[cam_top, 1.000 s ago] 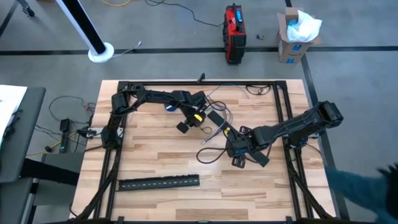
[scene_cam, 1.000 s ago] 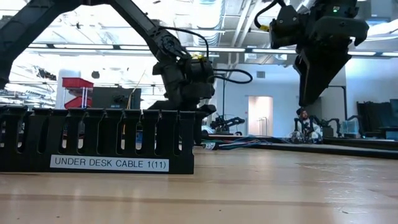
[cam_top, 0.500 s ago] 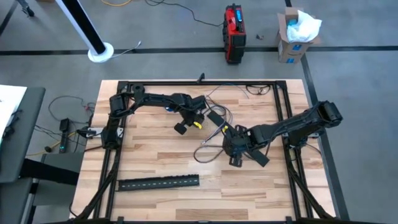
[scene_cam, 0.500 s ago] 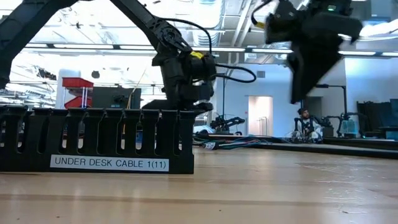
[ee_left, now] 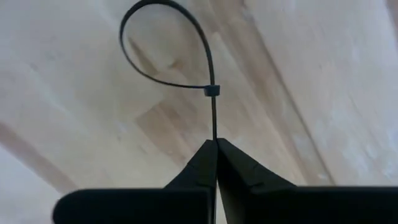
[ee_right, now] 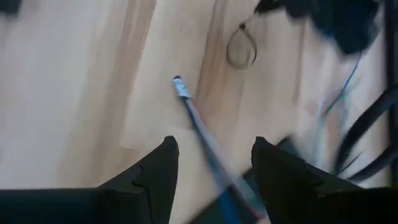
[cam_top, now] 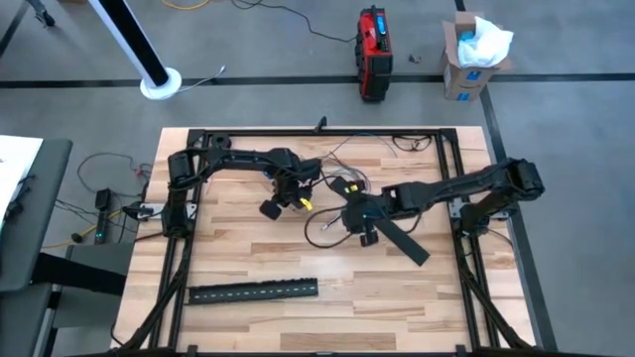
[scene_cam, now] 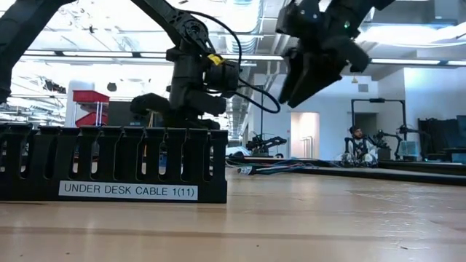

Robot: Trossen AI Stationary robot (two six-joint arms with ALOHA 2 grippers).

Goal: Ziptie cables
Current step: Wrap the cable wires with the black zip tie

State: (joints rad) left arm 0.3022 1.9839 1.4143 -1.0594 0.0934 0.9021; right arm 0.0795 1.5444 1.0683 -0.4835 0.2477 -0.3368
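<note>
My left gripper (ee_left: 216, 142) is shut on a black zip tie (ee_left: 212, 91) closed into an empty loop, over the table's middle left (cam_top: 269, 208). My right gripper (ee_right: 214, 146) hovers open near the table's centre (cam_top: 364, 235). One thin cable's bluish-tipped end (ee_right: 179, 84) shows between its fingers; I cannot tell whether it touches them. The cables (cam_top: 319, 230) lie in a loose loop on the wood between the two grippers. The same zip tie loop (ee_right: 227, 51) shows farther off in the right wrist view. My left gripper pinches the zip tie's straight tail (ee_left: 214, 127) between its two fingertips, just behind the small head. The fingers lie along the tail. The loop (ee_left: 124, 46) stands out past the fingertips, above the wood.
A long black slotted cable duct (cam_top: 253, 291) lies near the table's front edge; it fills the low view's left (scene_cam: 109, 164). A flat black strip (cam_top: 407, 243) lies under the right arm. More wires (cam_top: 407, 144) lie at the far right corner. A black frame (cam_top: 317, 132) borders the table.
Both grippers have gone toward the table's left edge. My left gripper carried the zip tie that way. My right gripper also went a little toward the far edge, and its arm has stretched out. The cable loop on the wood has slid left with it.
</note>
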